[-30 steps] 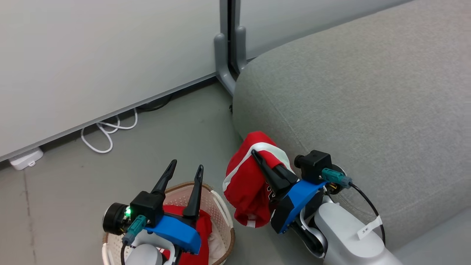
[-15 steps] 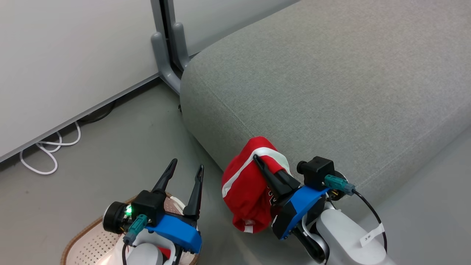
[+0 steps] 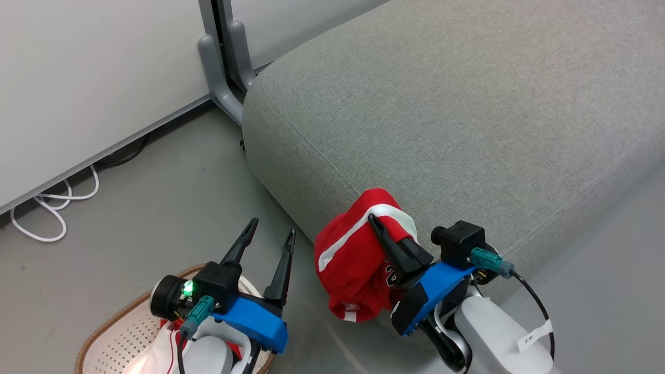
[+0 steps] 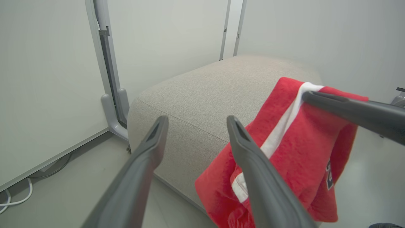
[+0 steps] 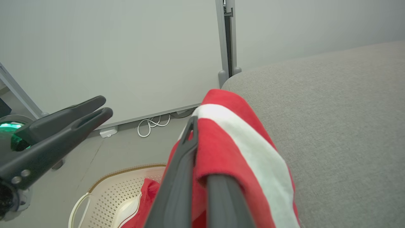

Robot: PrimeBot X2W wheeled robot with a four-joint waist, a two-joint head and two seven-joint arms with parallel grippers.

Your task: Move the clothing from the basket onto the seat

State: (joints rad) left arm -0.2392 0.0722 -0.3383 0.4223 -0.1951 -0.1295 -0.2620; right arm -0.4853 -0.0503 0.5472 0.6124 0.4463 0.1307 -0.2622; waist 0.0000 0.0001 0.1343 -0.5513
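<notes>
Clothing (image 3: 353, 259) pinched in right gripper (image 3: 375, 222) — beside seat (image 3: 467, 130).

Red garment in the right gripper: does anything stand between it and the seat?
Nothing visible does. The red garment hangs from the shut right gripper at the front edge of the seat, and no object lies on the seat top ahead of it. The open left gripper stands off to the left.
</notes>
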